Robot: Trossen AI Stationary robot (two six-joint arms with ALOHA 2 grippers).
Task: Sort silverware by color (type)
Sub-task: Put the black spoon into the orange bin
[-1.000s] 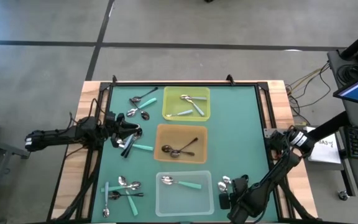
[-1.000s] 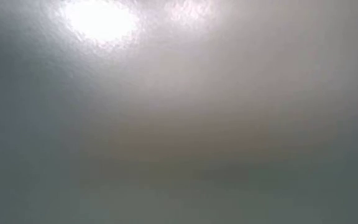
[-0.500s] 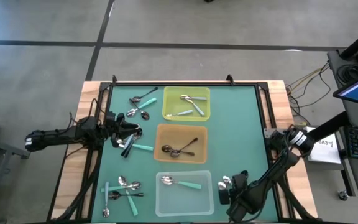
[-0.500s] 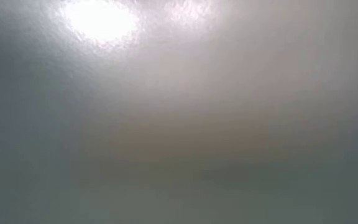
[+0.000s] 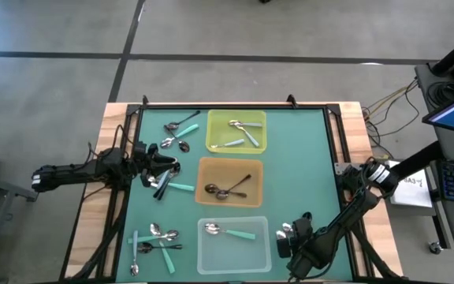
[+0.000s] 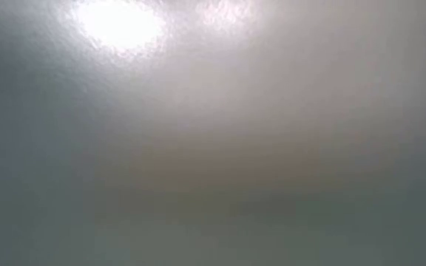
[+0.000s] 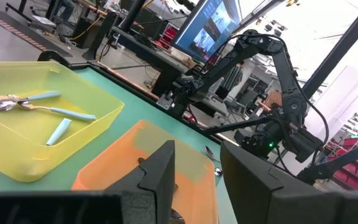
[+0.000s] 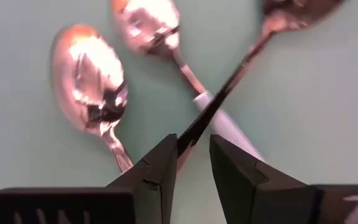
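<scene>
Spoons lie scattered over the flat teal mat (image 5: 298,166) and in three square plastic trays set in a column down its middle. The yellow tray (image 5: 236,131), translucent with raised walls, holds a few spoons with pale teal handles (image 7: 42,106). The orange tray (image 5: 229,181) holds dark metal spoons (image 5: 235,188), and the clear tray (image 5: 234,244) holds one teal-handled spoon (image 5: 231,231). Loose clusters lie on the mat: one beside the yellow tray (image 5: 178,134), another by the clear tray on the left arm's side (image 5: 154,238).

The right gripper (image 8: 189,155) is low over a small cluster beside the clear tray, at the near right of the mat. Its two dark, wedge-shaped fingers are nearly closed around the thin stem of a dark spoon (image 8: 229,87), which runs slantwise across a pale-handled spoon (image 8: 166,43). Next to them lies a shiny silver spoon (image 8: 92,74) with a glossy oval bowl.

The left gripper (image 7: 197,180) hovers over more spoons on the mat just beside the orange tray, its blocky dark fingers apart with nothing between them.

The low view shows only a grey blur.
</scene>
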